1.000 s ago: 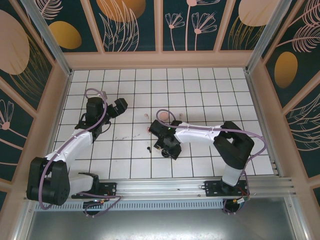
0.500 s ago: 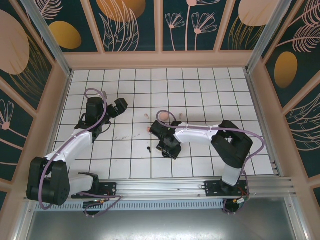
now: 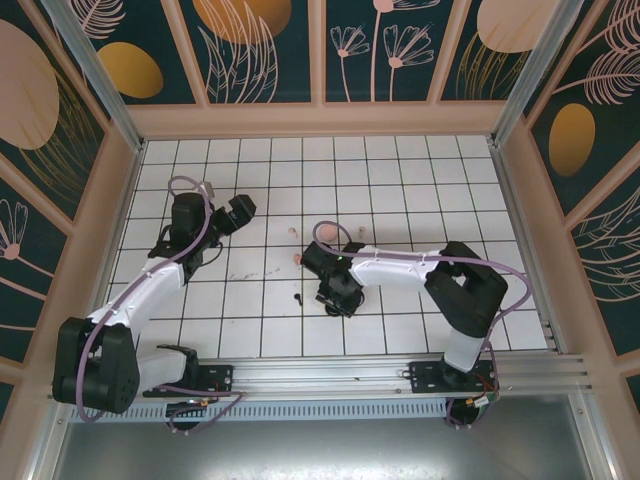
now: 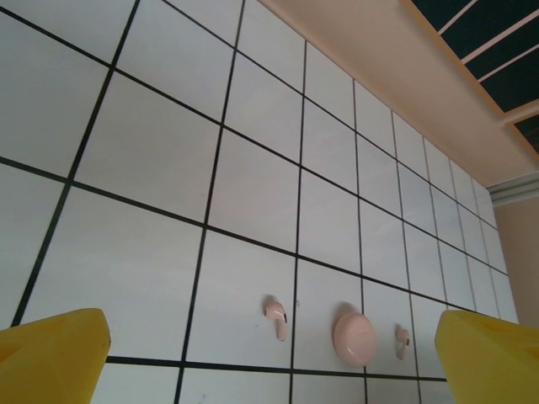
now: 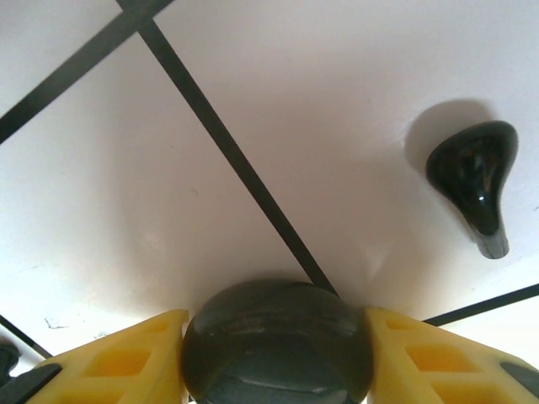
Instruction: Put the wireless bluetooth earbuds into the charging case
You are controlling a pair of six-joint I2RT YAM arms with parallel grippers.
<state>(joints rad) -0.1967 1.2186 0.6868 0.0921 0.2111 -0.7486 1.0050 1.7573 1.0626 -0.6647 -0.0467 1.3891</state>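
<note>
My right gripper [image 5: 278, 358] is shut on a black, rounded charging case [image 5: 278, 337], which sits on the tiled floor with both yellow fingers [image 5: 126, 362] pressed against its sides. A black earbud [image 5: 476, 181] lies just ahead to the right, also seen from above as the black earbud [image 3: 297, 297] left of the right gripper [image 3: 335, 297]. My left gripper [image 4: 269, 362] is open and raised, looking toward a pale pink case [image 4: 354, 338] with a pink earbud [image 4: 276, 318] to its left and another pink earbud [image 4: 402, 339] to its right. A coral earbud [image 3: 297, 258] lies near the right arm's wrist.
The white tiled floor [image 3: 400, 170] is boxed in by peach walls [image 3: 320, 120] on three sides. The left gripper [image 3: 235, 213] hovers left of the pink case [image 3: 328, 232]. An aluminium rail [image 3: 330, 375] runs along the near edge.
The right gripper's fingers have closed in onto the black case, and the wrist has shifted slightly. The left arm has stayed still.
</note>
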